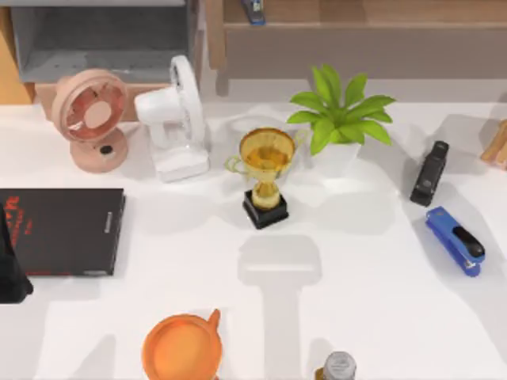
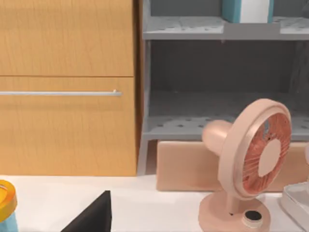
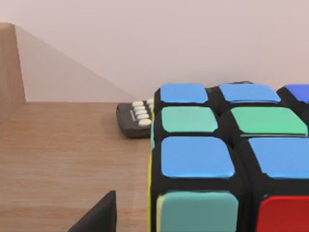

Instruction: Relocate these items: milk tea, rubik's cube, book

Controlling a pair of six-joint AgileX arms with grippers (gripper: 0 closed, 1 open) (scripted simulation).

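Note:
The rubik's cube [image 3: 227, 164] stands close up on a wooden shelf board, showing blue, green, teal and red stickers in black edges. One dark finger [image 3: 96, 217] of my right gripper stands beside it with a gap between, touching nothing. The book [image 2: 244, 9], teal-blue with white page edges, stands on the upper grey shelf. My left gripper [image 1: 9, 273] is parked low at the table's left edge, and one finger [image 2: 94, 215] of it stands off to one side. A cup with a yellow rim and blue body [image 2: 6, 203] is cut off; I cannot tell whether it is the milk tea.
On the table stand a pink fan [image 1: 91, 115], white fan [image 1: 174, 119], gold trophy [image 1: 265, 178], potted plant [image 1: 341, 119], black stapler [image 1: 429, 172], blue stapler [image 1: 455, 240], black book with red lettering [image 1: 63, 231], orange cup [image 1: 182, 348] and a bottle cap [image 1: 339, 366]. A dark keypad device [image 3: 135, 118] lies behind the cube.

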